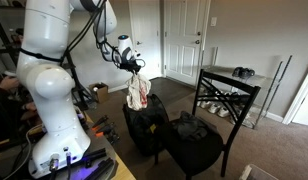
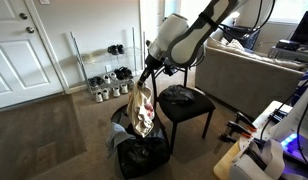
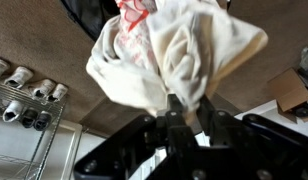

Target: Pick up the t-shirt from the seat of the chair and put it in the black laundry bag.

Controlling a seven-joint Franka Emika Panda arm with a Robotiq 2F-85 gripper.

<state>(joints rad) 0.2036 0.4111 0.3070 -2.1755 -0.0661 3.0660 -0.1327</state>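
My gripper is opening to release a cream t-shirt with red print, which hangs bunched below it in the air. In an exterior view the t-shirt dangles above the open black laundry bag, and the gripper is over it. The bag stands on the carpet beside the black chair, whose seat still holds a dark item. In the wrist view the t-shirt fills the upper frame, between the fingers.
A wire shoe rack with several shoes stands by the wall; it also shows in the wrist view. White doors are at the back. A cardboard box lies on the floor. A sofa stands behind the chair.
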